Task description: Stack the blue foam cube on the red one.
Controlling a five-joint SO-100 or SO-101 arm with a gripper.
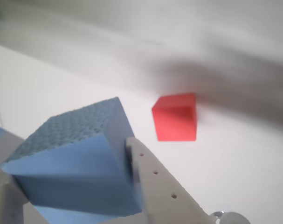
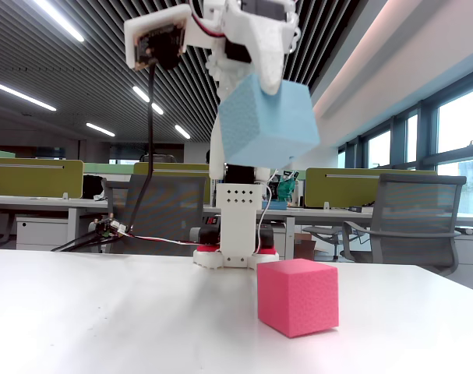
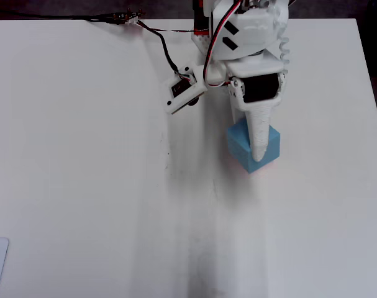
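Carrying sky-blue textured foam cube (image 2: 266, 122) above pinkish-red matte foam cube (image 2: 298, 297).
Clamped by white gripper (image 1: 71, 186), raised clear, tilted, for lowering on top.

We are looking at an open-plan office — the fixed view shows rows of desks with olive-green partition screens (image 2: 33, 177), mesh office chairs (image 2: 411, 214), a dark slatted ceiling (image 2: 104, 70) with long strip lights (image 2: 22, 97), and tall windows (image 2: 462, 128) along the right. The arm's white table (image 2: 104, 319) stands in front of it all.
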